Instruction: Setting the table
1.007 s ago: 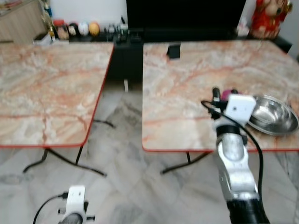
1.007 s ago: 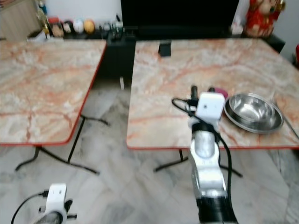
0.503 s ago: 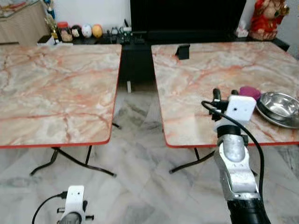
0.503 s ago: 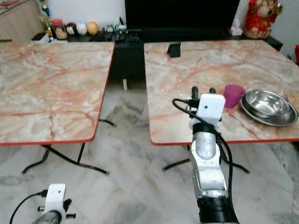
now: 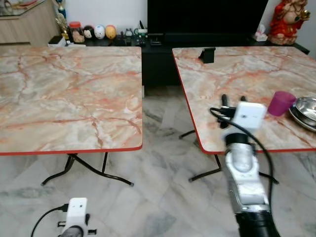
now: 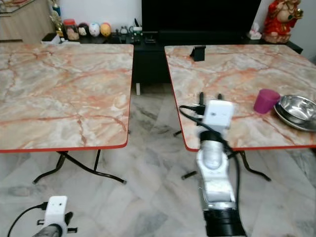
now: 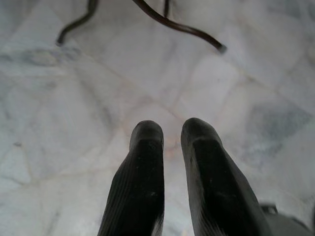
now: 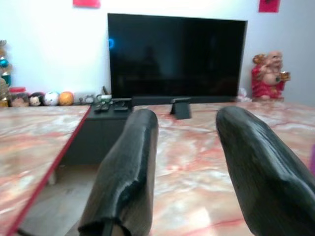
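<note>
My left gripper [image 7: 167, 142] hangs low over the floor, fingers nearly together, empty. My right gripper [image 8: 189, 147] is raised with fingers apart, holding nothing. Right of it sit the purple cup [image 5: 281, 103] and steel bowl [image 5: 306, 109]; the setting looks barely begun.

The right arm is raised forward, its right gripper [image 8: 182, 162] held level with fingers spread apart and empty. The left gripper [image 7: 170, 162] is hung low, fingers nearly closed, empty.
</note>
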You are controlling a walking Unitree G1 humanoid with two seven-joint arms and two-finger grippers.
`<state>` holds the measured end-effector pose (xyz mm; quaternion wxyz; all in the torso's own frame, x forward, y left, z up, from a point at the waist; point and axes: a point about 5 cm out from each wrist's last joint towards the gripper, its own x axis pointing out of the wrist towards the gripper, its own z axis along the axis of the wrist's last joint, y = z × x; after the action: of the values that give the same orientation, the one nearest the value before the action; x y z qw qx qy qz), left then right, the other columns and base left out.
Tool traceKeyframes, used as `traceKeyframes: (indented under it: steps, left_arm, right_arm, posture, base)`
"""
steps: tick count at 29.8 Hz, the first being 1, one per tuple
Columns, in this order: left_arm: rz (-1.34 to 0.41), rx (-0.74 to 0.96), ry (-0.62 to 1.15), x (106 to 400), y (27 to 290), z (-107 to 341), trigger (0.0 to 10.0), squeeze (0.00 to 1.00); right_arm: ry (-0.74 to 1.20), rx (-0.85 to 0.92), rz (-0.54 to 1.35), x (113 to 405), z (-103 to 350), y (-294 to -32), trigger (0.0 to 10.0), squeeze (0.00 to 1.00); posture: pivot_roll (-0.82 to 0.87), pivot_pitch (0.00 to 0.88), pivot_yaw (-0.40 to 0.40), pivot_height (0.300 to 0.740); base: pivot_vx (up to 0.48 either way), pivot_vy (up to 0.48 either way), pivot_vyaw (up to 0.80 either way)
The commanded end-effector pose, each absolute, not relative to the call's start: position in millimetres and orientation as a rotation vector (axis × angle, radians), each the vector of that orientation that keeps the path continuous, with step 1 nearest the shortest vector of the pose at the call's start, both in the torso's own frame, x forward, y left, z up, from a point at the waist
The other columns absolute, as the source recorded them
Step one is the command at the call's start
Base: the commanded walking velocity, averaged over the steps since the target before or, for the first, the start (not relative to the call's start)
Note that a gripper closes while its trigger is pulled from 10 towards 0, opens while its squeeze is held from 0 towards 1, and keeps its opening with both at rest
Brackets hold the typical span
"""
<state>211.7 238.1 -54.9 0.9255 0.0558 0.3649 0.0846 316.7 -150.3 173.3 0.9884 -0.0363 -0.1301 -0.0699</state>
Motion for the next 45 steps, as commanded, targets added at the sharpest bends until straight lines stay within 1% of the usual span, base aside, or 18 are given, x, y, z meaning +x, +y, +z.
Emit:
traceKeyframes:
  steps: [1, 5, 45]
  left_arm:
    - [0.158, 0.12, 0.778, 205.1, 234.6, -60.2, 10.0, 0.0]
    - [0.158, 0.12, 0.777, 205.8, 234.3, -59.9, 10.0, 0.0]
    - [0.17, 0.117, 0.761, 209.1, 236.0, -57.3, 10.0, 0.0]
  right_arm:
    - [-0.284, -0.077, -0.144, 316.2, 177.8, -152.9, 10.0, 0.0]
    - [-0.286, -0.031, -0.155, 316.0, 178.2, -154.5, 10.0, 0.0]
    - [-0.284, -0.044, -0.142, 317.4, 178.8, -154.1, 10.0, 0.0]
  posture:
    - [-0.01, 0.0, 0.008, 0.74]
    - [-0.01, 0.0, 0.008, 0.74]
    - [0.0, 0.0, 0.007, 0.74]
  base:
    - [0.0, 0.3, 0.61]
    - [0.0, 0.299, 0.13]
    - [0.0, 0.362, 0.0]
